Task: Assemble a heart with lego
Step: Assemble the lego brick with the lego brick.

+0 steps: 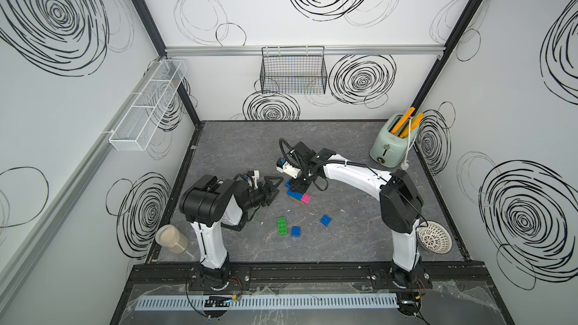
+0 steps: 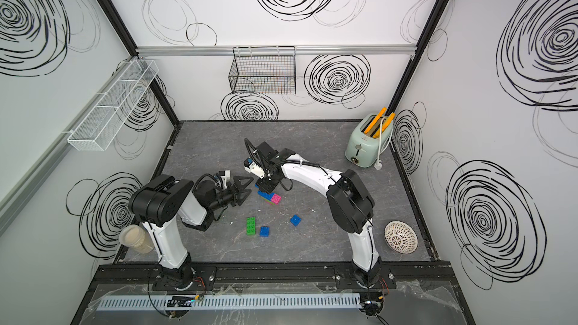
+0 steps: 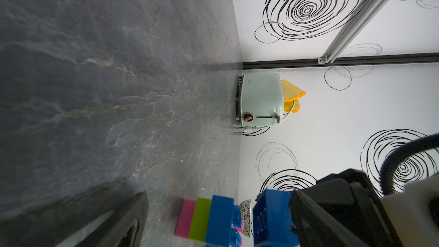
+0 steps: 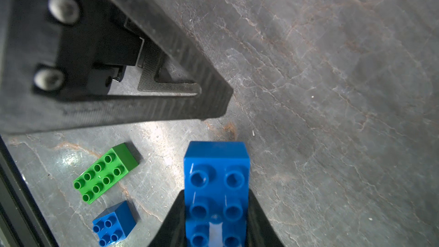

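The heart is a partial stack of pink, lime and blue bricks at mid-table; the left wrist view shows it side-on. My right gripper is shut on a blue oblong lego brick, just over the stack. A narrow gap separates that brick from the stack's blue row. My left gripper stands open and empty just left of the stack. Loose lego lies nearer the front: a green oblong brick, a blue square brick and another blue square brick.
A mint toaster with orange slices stands at the back right. There is a white patterned bowl at the front right and a jar at the front left. A black wire basket and a white mesh shelf hang on the walls.
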`<state>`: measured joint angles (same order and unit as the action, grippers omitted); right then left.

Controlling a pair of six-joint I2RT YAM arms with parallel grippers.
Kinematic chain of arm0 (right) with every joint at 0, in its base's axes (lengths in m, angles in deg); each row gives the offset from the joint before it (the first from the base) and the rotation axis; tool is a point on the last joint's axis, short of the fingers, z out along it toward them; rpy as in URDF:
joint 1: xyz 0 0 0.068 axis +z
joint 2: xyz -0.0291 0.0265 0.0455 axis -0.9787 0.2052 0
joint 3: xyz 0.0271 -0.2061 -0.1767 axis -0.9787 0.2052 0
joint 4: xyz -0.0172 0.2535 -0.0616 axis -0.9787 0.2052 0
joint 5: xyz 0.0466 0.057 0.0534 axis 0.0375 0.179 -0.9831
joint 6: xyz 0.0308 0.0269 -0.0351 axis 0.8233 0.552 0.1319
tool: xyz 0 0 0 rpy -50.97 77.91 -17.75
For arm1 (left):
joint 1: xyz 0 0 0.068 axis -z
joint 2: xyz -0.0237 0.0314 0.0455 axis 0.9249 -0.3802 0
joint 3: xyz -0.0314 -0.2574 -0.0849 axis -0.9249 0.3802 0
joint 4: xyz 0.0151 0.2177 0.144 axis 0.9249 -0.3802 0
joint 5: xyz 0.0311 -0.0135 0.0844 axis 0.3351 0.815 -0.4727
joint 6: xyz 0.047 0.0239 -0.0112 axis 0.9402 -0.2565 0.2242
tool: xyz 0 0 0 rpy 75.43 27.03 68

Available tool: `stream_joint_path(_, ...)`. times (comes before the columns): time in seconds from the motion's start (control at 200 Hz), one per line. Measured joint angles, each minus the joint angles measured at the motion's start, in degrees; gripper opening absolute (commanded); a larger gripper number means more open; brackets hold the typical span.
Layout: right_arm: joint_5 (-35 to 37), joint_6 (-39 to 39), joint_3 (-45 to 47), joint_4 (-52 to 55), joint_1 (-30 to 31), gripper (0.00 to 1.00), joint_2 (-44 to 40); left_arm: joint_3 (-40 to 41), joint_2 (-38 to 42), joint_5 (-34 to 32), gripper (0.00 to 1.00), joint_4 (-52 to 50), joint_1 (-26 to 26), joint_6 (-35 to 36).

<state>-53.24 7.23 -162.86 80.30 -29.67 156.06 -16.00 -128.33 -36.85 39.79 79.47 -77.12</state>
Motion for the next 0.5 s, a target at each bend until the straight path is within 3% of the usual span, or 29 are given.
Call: stream_joint_path(0.5, 1.09, -0.61, -1.22, 1.66, 0.83, 0.27, 2.38, -0.13, -2.38, 1.27, 0.97, 4.50, 2.21, -2.25)
